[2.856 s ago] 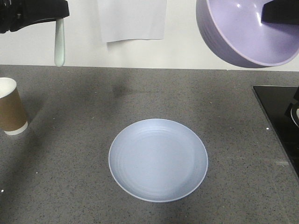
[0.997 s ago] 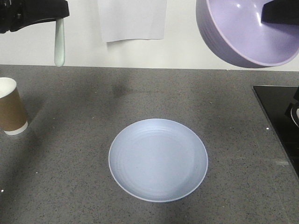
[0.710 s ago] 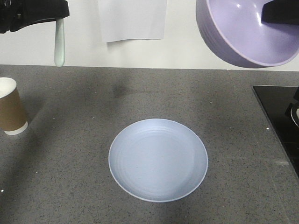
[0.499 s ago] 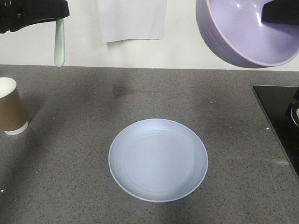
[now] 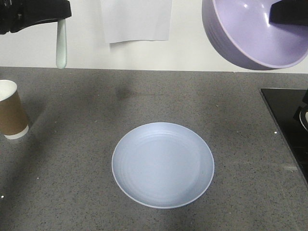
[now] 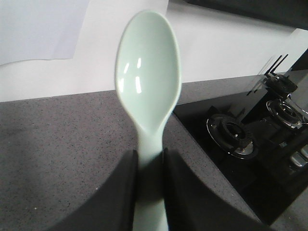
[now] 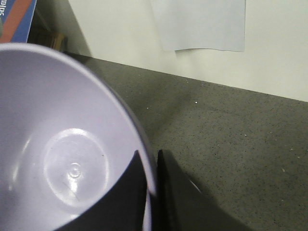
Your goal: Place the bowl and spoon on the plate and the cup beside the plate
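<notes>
my right pincer [image 7: 150, 168] is clamped over the rim of the glossy bowl [image 7: 62, 144], tilted high at 1 o'clock of the plate [image 5: 162, 164], light but probably slippery there, while my left pincer [image 6: 150, 161] pinches the stiff little spoon [image 6: 148, 72] by its handle at 11 o'clock.

Our left gripper [image 6: 150, 166] hangs up left of the plate [image 5: 162, 192], clamped on the spoon [image 6: 148, 77] handle. Our right gripper [image 7: 151, 168], up right of it, pinches the bowl [image 7: 62, 144] rim.

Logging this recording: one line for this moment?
left gripper: mint-green plastic spoon held; right gripper: lavender plastic bowl held; pale-blue round plate: bare; brown paper cup: on counter
</notes>
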### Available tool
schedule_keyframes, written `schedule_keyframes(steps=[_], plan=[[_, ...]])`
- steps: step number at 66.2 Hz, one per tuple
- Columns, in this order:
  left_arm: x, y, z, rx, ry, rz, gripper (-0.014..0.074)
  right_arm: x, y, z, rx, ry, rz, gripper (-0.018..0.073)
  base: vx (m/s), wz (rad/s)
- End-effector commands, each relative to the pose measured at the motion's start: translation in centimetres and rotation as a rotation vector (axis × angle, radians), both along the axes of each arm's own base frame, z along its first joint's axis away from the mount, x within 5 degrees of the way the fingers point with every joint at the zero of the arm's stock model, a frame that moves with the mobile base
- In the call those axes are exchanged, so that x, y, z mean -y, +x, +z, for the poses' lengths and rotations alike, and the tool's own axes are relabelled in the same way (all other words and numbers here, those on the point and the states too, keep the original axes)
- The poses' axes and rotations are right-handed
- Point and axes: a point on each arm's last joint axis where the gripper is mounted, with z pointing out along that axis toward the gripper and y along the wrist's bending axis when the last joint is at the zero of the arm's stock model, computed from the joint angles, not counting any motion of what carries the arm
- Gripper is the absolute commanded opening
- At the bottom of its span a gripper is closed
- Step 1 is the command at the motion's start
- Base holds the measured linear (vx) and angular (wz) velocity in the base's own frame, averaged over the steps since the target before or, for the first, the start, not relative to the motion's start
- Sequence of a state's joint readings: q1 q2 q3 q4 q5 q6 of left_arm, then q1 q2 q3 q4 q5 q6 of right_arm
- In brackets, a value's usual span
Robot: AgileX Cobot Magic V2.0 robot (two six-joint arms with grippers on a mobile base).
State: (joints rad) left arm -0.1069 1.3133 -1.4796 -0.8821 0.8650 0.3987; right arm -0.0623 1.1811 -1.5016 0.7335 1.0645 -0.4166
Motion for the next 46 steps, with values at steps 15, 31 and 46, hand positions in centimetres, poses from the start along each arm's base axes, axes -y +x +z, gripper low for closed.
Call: schedule_keyframes(steps=[15, 31, 46], plan=[[-0.13, -1.01, 2.01, 0.07, -0.07, 0.017, -0.0006, -0.09, -0.81, 1.83, 0.094, 0.051, -0.015, -0.001, 0.0, 0.0], [-0.13, -1.01, 2.01, 0.07, -0.07, 0.017, -0.0006, -0.09, -0.81, 1.83, 0.094, 0.051, -0.015, -0.001, 0.0, 0.0], [-0.13, -1.01, 2.01, 0.07, -0.07, 0.017, -0.0006, -0.09, -0.81, 1.83, 0.094, 0.051, -0.015, -0.001, 0.0, 0.0]])
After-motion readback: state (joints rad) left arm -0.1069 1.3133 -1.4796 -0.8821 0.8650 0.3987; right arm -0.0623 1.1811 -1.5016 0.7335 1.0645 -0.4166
